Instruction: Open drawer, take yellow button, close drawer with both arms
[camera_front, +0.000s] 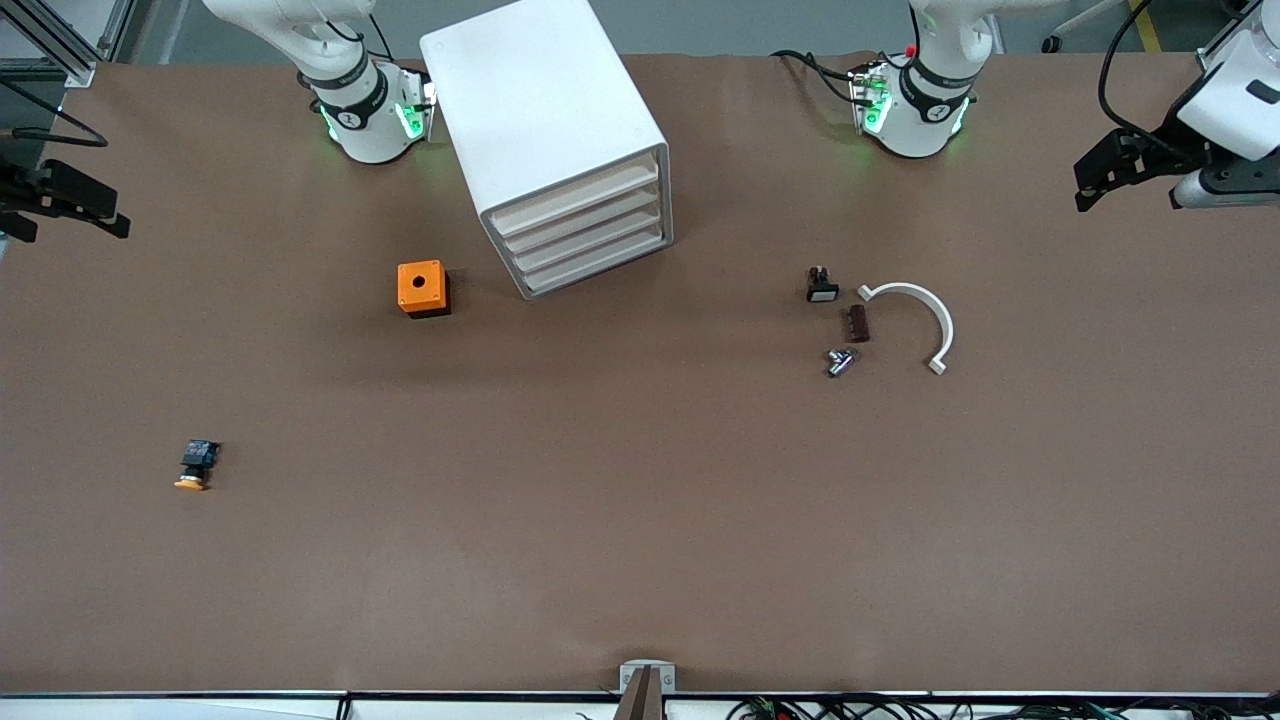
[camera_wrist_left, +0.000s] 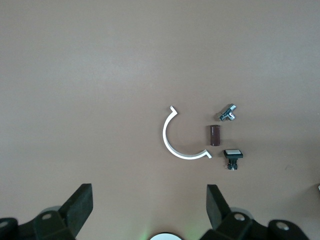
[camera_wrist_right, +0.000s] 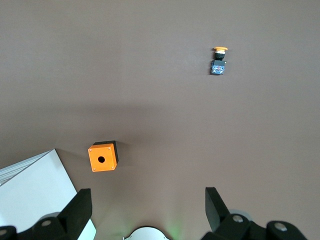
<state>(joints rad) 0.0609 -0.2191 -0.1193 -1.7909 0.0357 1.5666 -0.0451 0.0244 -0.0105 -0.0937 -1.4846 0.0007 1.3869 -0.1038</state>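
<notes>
The white cabinet (camera_front: 548, 130) stands near the robots' bases, and its corner shows in the right wrist view (camera_wrist_right: 30, 195). Its uppermost drawer (camera_front: 575, 195) is shut, as are the three lower ones. The button (camera_front: 193, 467), with an orange cap on a black body, lies on its side on the table toward the right arm's end; it also shows in the right wrist view (camera_wrist_right: 218, 61). My right gripper (camera_front: 100, 210) (camera_wrist_right: 148, 207) is open and empty, held high over the right arm's end. My left gripper (camera_front: 1095, 180) (camera_wrist_left: 148, 205) is open and empty, held high over the left arm's end.
An orange cube with a round hole (camera_front: 423, 288) (camera_wrist_right: 103, 156) stands beside the cabinet. Toward the left arm's end lie a black part with a white face (camera_front: 821, 285), a brown block (camera_front: 858, 323), a metal fitting (camera_front: 840, 362) and a white curved piece (camera_front: 941, 311).
</notes>
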